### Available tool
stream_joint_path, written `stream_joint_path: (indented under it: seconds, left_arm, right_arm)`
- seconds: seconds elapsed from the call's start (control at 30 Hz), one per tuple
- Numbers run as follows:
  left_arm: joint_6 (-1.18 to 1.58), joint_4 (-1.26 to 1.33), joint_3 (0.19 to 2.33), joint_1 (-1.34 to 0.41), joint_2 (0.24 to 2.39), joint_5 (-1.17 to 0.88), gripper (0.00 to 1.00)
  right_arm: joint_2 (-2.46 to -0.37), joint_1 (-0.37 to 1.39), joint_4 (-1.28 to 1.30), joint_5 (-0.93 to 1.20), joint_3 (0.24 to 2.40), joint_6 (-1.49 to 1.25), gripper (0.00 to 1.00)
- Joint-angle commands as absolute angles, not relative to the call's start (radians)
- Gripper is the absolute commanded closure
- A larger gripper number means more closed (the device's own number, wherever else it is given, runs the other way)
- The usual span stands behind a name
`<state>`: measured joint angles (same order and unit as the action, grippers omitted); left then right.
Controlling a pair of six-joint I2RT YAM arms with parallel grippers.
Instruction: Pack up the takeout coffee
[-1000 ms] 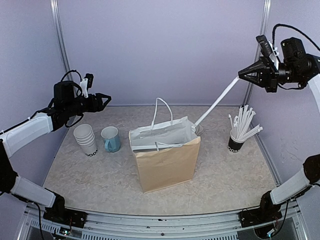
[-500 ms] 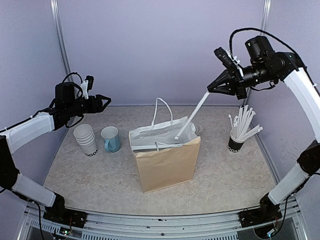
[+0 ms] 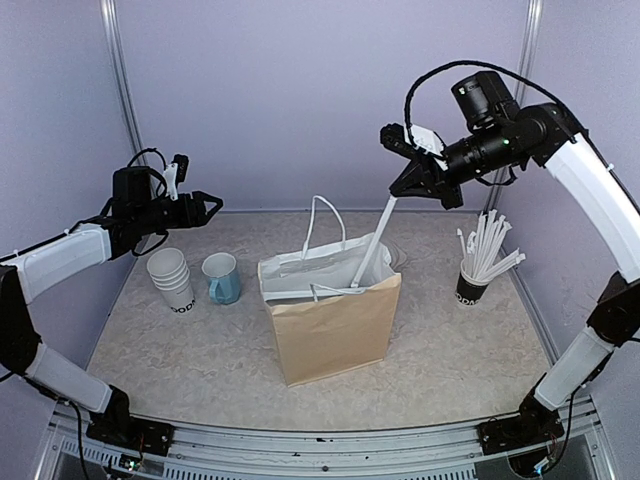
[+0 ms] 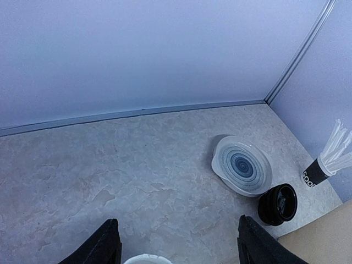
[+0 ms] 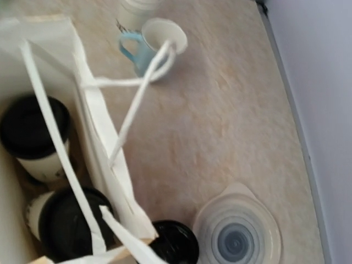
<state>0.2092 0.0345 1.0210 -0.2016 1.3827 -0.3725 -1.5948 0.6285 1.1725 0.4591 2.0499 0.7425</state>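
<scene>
Two white paper cups with black lids, the takeout coffee, stand inside the brown paper bag (image 3: 330,325); the right wrist view shows one (image 5: 34,135) and the other (image 5: 69,225). From above the bag hides them. My right gripper (image 3: 398,190) is high above the bag's far right corner, shut on a long white wrapped straw (image 3: 375,240) whose lower end dips into the bag's opening. The straw (image 5: 55,137) reaches over the nearer cup in the right wrist view; my fingers do not show there. My left gripper (image 3: 210,205) is open and empty, raised at the far left, also (image 4: 179,242).
A nested stack of white cups (image 3: 172,278) and a light-blue mug (image 3: 222,277) stand left of the bag. A black cup of straws (image 3: 478,268) stands at the right. Behind the bag lie a blue-swirl plate (image 4: 242,165) and a small stack of black lids (image 4: 278,203).
My right arm swung left and lowered, carrying the straw from beside the bag to over it, its lower end now in the opening. The left arm stayed put.
</scene>
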Motion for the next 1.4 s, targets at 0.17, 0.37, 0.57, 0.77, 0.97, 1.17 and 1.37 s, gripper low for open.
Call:
stream_joint_path:
  seconds: [0.17, 0.37, 0.57, 0.77, 0.97, 1.17, 1.37]
  left_arm:
    - [0.222, 0.055, 1.031, -0.184, 1.385, -0.4, 0.29]
    - [0.221, 0.054, 1.031, -0.184, 1.387, -0.4, 0.29]
    - [0.222, 0.054, 1.031, -0.184, 1.384, -0.402, 0.29]
    - [0.232, 0.082, 1.024, -0.184, 1.378, -0.454, 0.29]
    - [0.231, 0.145, 1.012, -0.184, 1.337, -0.574, 0.3]
    - [0.163, 0.129, 1.013, -0.219, 1.274, -0.608, 0.3]
    - [0.07, -0.08, 1.118, -0.321, 1.235, -0.292, 0.26]
  right_arm:
    - [-1.664, 0.851, 1.108, 0.12, 1.931, 0.756, 1.0]
    - [-1.722, 0.978, 1.125, 0.241, 2.023, 0.748, 0.8]
    - [-1.786, 1.028, 1.107, 0.311, 2.148, 0.702, 0.37]
    - [-1.706, 0.985, 1.11, 0.326, 2.111, 0.703, 0.33]
    - [-1.614, 0.773, 1.097, 0.384, 2.069, 0.685, 0.32]
    - [-1.523, 0.537, 0.923, 0.383, 1.911, 0.585, 0.29]
    - [-1.384, 0.241, 0.654, 0.329, 1.624, 0.407, 0.0]
